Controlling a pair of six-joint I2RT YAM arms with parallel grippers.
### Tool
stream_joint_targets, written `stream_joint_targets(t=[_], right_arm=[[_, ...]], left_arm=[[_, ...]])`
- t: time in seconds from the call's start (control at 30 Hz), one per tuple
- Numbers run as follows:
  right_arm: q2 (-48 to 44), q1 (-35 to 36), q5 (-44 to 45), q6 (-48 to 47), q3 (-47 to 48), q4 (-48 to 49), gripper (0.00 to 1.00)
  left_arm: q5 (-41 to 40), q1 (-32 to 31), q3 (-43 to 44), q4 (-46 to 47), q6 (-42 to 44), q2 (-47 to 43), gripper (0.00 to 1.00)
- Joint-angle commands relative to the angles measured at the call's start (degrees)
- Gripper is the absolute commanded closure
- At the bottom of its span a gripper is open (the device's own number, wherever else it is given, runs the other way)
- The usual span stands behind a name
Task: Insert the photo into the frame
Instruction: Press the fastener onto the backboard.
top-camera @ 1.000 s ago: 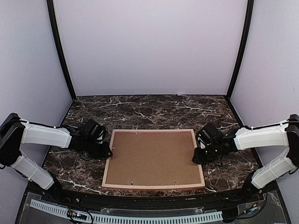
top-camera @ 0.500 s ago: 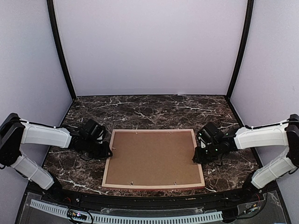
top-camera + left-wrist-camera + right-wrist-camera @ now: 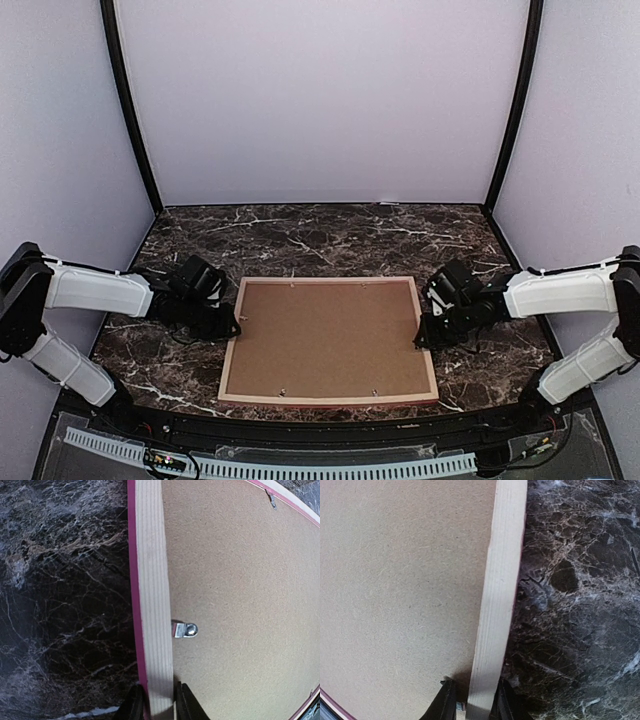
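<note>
The frame (image 3: 330, 399) is lying face down at the near middle of the dark marble desk (image 3: 330, 235), with a brown backing panel (image 3: 328, 338) sitting inside it. The left gripper (image 3: 234, 322) is clamping the frame's left rail. The right gripper (image 3: 424, 335) is straddling the right rail; I cannot tell whether it is gripping.

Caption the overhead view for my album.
Left pincer and right pincer straddle opposite sides of a face-down frame on a marble table.
</note>
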Motion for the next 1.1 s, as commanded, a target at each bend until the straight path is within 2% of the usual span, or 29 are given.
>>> stream_joint_targets(t=[0.0, 0.23, 0.63, 0.9, 1.07], right_arm=[[3.6, 0.4, -5.4, -5.0, -1.9, 3.5, 0.73], [3.5, -1.0, -7.8, -7.1, -1.9, 2.7, 0.73], [-0.6, -3.4, -6.1, -7.0, 2.1, -0.2, 0.48], [-5.8, -3.5, -4.1, -4.6, 0.1, -3.1, 0.40], [-9.5, -2.8, -5.6, -1.5, -3.4, -2.5, 0.39]], left_arm=[[1.1, -0.5, -1.3, -4.7, 1.4, 2.7, 0.76], [1.1, -0.5, -0.9, -4.9, 1.4, 2.8, 0.76], [-1.0, -0.6, -0.9, -5.1, 0.2, 0.2, 0.72], [0.3, -0.6, -3.1, -0.8, -1.4, -1.5, 0.69], [2.0, -0.6, -4.3, 1.9, -2.0, -1.7, 0.69]])
